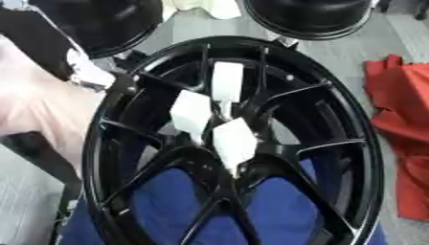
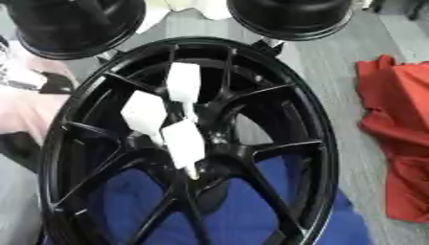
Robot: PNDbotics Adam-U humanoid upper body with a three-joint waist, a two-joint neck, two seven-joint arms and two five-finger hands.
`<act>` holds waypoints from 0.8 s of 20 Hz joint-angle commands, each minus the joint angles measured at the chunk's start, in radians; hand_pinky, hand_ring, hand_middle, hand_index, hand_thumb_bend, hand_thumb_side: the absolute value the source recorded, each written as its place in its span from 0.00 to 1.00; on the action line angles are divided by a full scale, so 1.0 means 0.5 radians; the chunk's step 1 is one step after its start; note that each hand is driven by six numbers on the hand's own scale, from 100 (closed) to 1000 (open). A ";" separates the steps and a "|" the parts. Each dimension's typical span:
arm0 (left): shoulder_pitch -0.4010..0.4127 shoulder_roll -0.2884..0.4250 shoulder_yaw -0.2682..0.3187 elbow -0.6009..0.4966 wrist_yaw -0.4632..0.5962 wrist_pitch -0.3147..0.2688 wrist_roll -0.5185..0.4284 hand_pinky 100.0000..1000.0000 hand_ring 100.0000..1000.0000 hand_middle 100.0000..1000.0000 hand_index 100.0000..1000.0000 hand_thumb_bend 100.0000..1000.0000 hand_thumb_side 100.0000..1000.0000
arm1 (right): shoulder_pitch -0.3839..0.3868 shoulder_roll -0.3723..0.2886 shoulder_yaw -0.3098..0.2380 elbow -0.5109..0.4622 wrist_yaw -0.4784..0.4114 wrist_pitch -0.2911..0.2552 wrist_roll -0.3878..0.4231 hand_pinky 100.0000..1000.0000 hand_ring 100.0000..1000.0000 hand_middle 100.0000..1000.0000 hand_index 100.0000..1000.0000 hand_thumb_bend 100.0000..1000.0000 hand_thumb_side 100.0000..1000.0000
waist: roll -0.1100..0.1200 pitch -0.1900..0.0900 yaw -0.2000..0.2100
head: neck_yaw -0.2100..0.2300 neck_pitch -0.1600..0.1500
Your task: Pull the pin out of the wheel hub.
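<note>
A black spoked wheel (image 1: pixel 369 143) fills both views, tilted up toward me. At its hub (image 2: pixel 220 143) stand three white blocks, close together and pointing inward: one at the top (image 1: pixel 227 80), one on the left (image 1: pixel 191 113) and one lower down (image 1: pixel 234 141). The lower one ends in a thin tip (image 2: pixel 192 173). I cannot tell which of them is the pin. Two black rounded parts hang over the wheel's far rim, one at the upper left (image 1: pixel 100 21) and one at the upper right (image 1: pixel 310 16). My left gripper shows at the upper left.
Blue cloth (image 1: pixel 176 203) shows through the lower spokes. A red cloth (image 1: pixel 406 129) lies on the grey floor to the right. Pale pink fabric (image 1: pixel 33 100) and a dark shape press against the wheel's left side.
</note>
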 commanded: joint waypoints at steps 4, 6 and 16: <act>-0.121 -0.057 -0.048 0.062 -0.049 0.094 -0.161 0.91 0.89 0.77 0.86 0.57 0.40 | -0.024 -0.064 -0.004 -0.025 0.011 0.002 0.002 0.62 0.46 0.57 0.58 0.00 0.69 | -0.008 -0.059 0.002 | -0.014 0.008; -0.138 -0.075 -0.075 0.070 -0.065 0.115 -0.179 0.91 0.89 0.77 0.87 0.56 0.41 | -0.025 -0.064 -0.003 -0.024 0.010 0.003 0.003 0.62 0.46 0.57 0.58 0.00 0.69 | -0.009 -0.056 0.002 | -0.017 0.009; -0.181 -0.141 -0.198 0.067 0.027 0.197 -0.185 0.88 0.86 0.75 0.85 0.51 0.45 | -0.031 -0.057 0.002 -0.019 0.000 0.005 0.001 0.62 0.46 0.57 0.58 0.00 0.69 | -0.009 -0.045 -0.004 | -0.017 0.010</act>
